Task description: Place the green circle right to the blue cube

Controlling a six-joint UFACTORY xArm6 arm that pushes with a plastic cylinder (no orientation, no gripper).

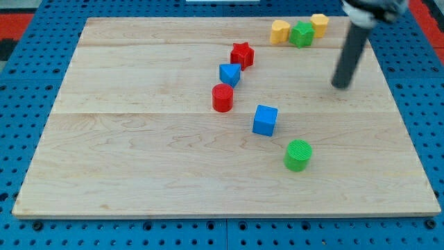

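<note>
The green circle (297, 154) lies on the wooden board, just below and to the right of the blue cube (265, 120), a small gap apart. My tip (340, 85) is on the board at the view's right, well above and to the right of the green circle and to the right of the blue cube. It touches no block.
A red cylinder (223, 98), a smaller blue block (229, 73) and a red star (242, 55) run up the middle. At the top right sit a yellow block (280, 32), a green star-like block (302, 34) and another yellow block (319, 24).
</note>
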